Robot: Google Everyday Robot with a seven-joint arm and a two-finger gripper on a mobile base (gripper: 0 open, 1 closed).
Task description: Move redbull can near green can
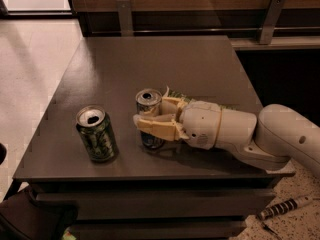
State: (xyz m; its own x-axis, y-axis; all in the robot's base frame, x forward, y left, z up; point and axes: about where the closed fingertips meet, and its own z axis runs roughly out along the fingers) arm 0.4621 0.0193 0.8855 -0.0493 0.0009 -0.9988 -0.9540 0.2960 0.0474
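Note:
The redbull can stands upright near the front middle of the dark table, slim with a silver top and a blue lower band. My gripper reaches in from the right and its yellowish fingers are opening around the can's body. The green can stands upright to the left of it, near the table's front left, wider with dark green patterned sides and an open silver top. A small gap separates the two cans.
A green crinkled snack bag peeks out behind my gripper. My white arm lies across the table's front right. A wooden wall with metal brackets stands behind the table. A striped object lies on the floor at right.

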